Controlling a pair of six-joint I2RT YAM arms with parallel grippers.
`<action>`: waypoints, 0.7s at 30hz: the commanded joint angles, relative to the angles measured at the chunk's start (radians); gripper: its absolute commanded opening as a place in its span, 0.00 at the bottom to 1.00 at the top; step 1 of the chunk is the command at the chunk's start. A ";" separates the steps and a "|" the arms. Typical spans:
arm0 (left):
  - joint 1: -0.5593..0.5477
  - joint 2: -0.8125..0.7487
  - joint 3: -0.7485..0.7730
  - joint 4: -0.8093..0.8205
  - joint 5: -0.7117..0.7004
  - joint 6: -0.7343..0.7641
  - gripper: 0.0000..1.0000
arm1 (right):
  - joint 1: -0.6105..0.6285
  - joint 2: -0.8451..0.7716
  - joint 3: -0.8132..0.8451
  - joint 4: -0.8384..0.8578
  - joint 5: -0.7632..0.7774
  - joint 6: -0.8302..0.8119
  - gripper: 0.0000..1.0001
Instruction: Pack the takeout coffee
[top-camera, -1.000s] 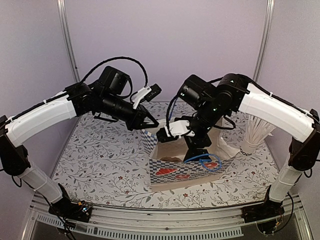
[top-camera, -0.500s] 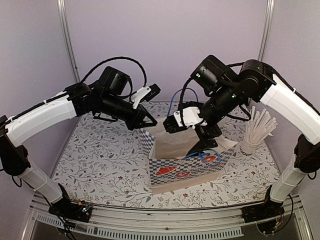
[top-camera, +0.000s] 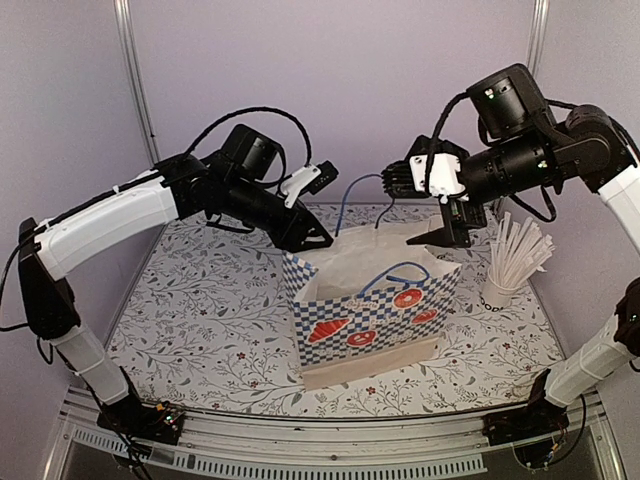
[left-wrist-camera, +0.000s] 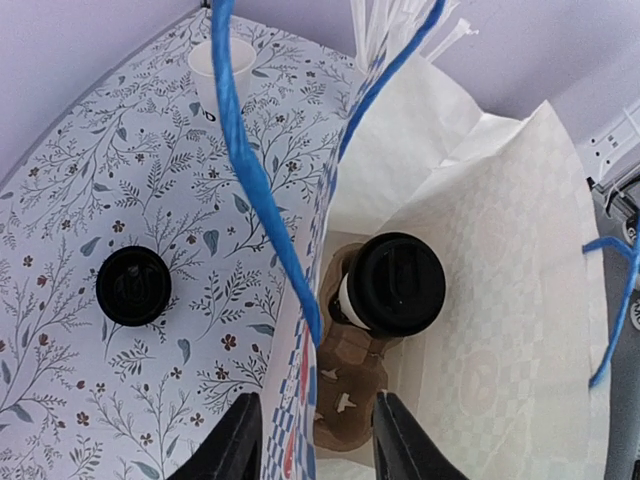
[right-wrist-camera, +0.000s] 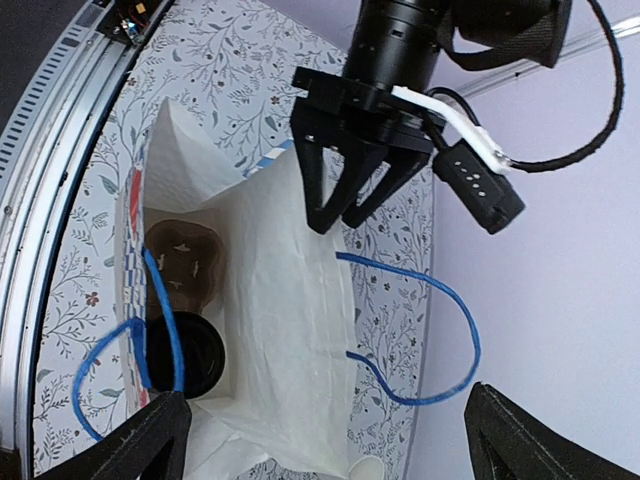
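Note:
The takeout coffee (left-wrist-camera: 400, 283) stands inside the blue-checked paper bag (top-camera: 370, 320), its black lid up, in a brown cardboard carrier (left-wrist-camera: 350, 370). In the right wrist view the coffee's lid (right-wrist-camera: 185, 355) shows behind a blue handle. My left gripper (top-camera: 318, 240) hovers over the bag's back left rim with its jaws apart. The bag's wall (left-wrist-camera: 290, 420) runs between its fingers (left-wrist-camera: 240, 445). My right gripper (top-camera: 420, 205) hangs wide open above the bag's right side, holding nothing.
A separate round black lid (left-wrist-camera: 133, 286) lies on the floral table behind the bag. Farther back stands a lidless white cup (left-wrist-camera: 215, 75). A white cup of long sticks (top-camera: 500, 290) is right of the bag. Blue rope handles (top-camera: 400, 272) arch over the bag's mouth.
My right gripper has risen out of the bag and swung up to the right, empty. The left gripper's jaws have parted at the bag's rim. The bag now stands taller.

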 joint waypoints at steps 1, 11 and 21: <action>0.002 0.064 0.086 -0.082 -0.007 0.032 0.39 | -0.087 -0.065 0.011 0.050 0.037 0.001 0.99; 0.003 0.070 0.115 -0.126 -0.067 0.071 0.00 | -0.515 -0.216 -0.151 0.084 -0.166 0.046 0.99; 0.065 -0.092 0.047 -0.205 -0.346 0.166 0.00 | -0.770 -0.349 -0.380 0.118 -0.452 0.107 0.99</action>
